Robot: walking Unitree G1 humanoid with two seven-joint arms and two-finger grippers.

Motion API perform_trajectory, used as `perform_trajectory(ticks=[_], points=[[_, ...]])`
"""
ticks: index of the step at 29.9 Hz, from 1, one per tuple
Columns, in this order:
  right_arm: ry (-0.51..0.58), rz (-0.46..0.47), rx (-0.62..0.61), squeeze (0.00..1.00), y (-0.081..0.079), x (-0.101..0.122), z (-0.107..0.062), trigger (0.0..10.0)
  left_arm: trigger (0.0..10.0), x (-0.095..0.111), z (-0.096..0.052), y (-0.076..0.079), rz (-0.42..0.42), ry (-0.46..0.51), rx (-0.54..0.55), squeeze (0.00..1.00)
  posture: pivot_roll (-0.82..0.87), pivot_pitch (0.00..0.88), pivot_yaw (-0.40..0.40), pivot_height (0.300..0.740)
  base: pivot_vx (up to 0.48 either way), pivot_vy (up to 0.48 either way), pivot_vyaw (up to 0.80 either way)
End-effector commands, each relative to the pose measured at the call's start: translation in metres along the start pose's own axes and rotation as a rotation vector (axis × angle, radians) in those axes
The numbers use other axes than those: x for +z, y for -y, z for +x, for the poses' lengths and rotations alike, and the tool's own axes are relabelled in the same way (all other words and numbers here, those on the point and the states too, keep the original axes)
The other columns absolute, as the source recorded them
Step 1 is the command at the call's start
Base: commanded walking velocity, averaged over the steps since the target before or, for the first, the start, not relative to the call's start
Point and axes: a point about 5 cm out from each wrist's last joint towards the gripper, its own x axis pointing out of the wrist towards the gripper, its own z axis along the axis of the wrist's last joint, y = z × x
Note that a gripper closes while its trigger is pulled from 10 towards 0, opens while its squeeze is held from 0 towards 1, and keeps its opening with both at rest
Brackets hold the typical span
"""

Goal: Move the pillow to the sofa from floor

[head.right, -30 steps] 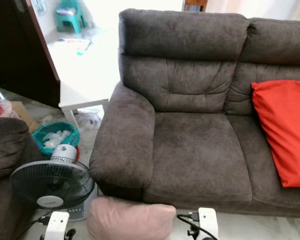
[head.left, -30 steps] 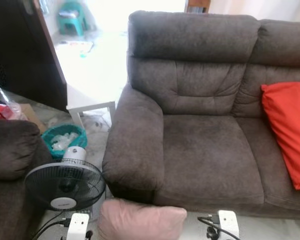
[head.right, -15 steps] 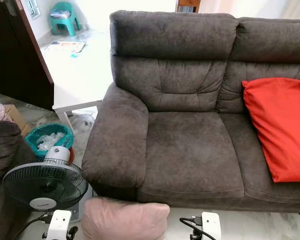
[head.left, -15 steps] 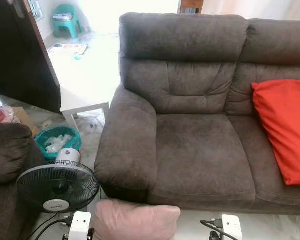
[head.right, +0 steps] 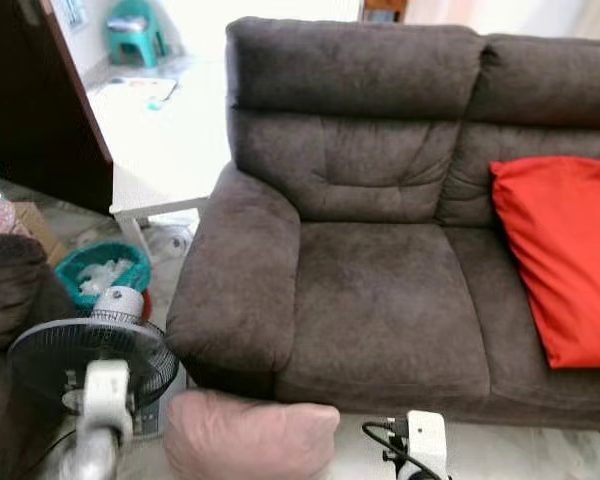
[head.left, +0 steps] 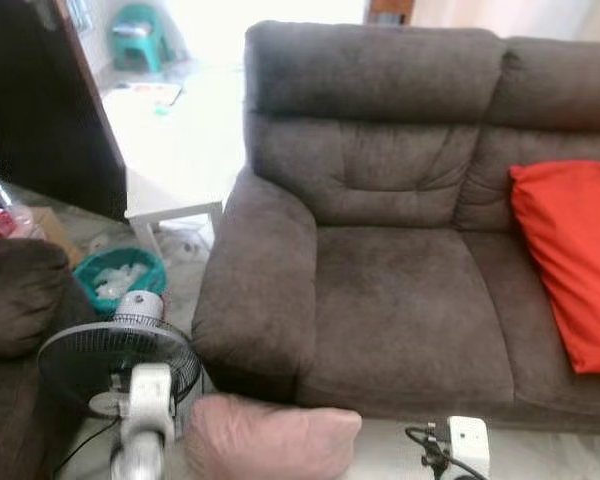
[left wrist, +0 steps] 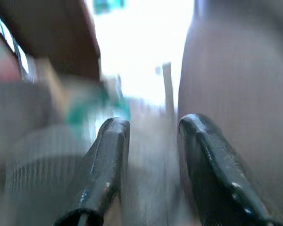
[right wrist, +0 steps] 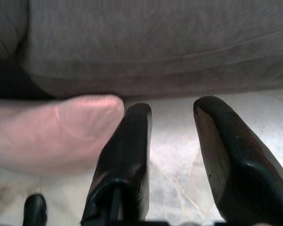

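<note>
A pale tiled floor (head.left: 390,450) runs along the front of a dark brown sofa (head.left: 410,300), whose left-hand seat is bare while a red cushion (head.left: 570,260) leans against the backrest at the right. The pink pillow (head.left: 270,440) lies on the floor, pressed up against the base of the sofa below its left armrest. Just to the left of the pillow stands a black electric fan (head.left: 115,365), and beyond the fan sit a green basket (head.left: 120,275) and the leg of a white table (head.left: 175,205). A second brown armchair (head.left: 20,300) shows at the left edge. The left arm (head.left: 145,420) rises in front of the fan, beside the pillow; in the blurred left wrist view the left gripper (left wrist: 148,141) has its fingers spread apart with nothing between them, seemingly pointing along the gap beside the sofa. The right gripper (right wrist: 172,117) hangs low over the tiles just beside the pillow's corner, its fingers parted and empty, aimed at the sofa's lower front edge.
</note>
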Motion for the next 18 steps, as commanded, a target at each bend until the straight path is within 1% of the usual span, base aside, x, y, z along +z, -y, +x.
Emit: perform_trajectory(ticks=[1,4,6,9,10,11,12,15,18], points=[[0.023,0.03,-0.01,0.0,0.003,0.0,-0.002,10.0,10.0,-0.002,-0.008,0.004,0.003,0.005,-0.028,0.0,0.13,0.0,-0.069,0.74,0.0,0.0,0.0],[0.054,0.042,-0.002,0.0,0.002,0.002,-0.002,10.0,10.0,0.011,-0.009,0.008,0.024,0.083,-0.058,0.0,0.13,0.0,-0.068,0.74,0.0,0.0,0.0],[0.094,0.073,-0.014,0.0,0.003,0.004,-0.003,10.0,10.0,0.027,-0.011,0.013,0.052,0.156,-0.1,0.0,0.12,0.0,-0.064,0.74,0.0,0.0,0.0],[0.124,0.088,-0.017,0.0,0.003,0.006,-0.004,10.0,10.0,0.038,-0.011,0.015,0.046,0.189,-0.104,0.0,0.12,0.0,-0.061,0.74,0.0,0.0,0.0],[0.498,0.029,0.002,0.0,-0.003,0.077,0.001,10.0,10.0,0.046,-0.011,0.014,0.042,0.211,-0.099,0.0,0.12,0.0,-0.061,0.74,0.0,0.0,0.0],[0.641,0.012,0.012,0.0,-0.006,0.105,-0.003,10.0,10.0,0.049,-0.012,0.014,0.04,0.218,-0.098,0.0,0.12,0.0,-0.061,0.74,0.0,0.0,0.0],[0.753,0.008,0.024,0.0,-0.011,0.129,-0.012,10.0,10.0,0.052,-0.013,0.014,0.034,0.226,-0.093,0.0,0.12,0.0,-0.061,0.74,0.0,0.0,0.0],[0.782,0.004,0.046,0.0,-0.016,0.135,-0.02,10.0,10.0,0.054,-0.017,0.012,0.024,0.225,-0.082,0.0,0.12,0.0,-0.062,0.74,0.0,0.0,0.0],[0.801,0.011,0.058,0.0,-0.019,0.134,-0.026,10.0,10.0,0.051,-0.027,0.009,0.016,0.192,-0.069,0.0,0.13,0.0,-0.067,0.74,0.0,0.0,0.0]])
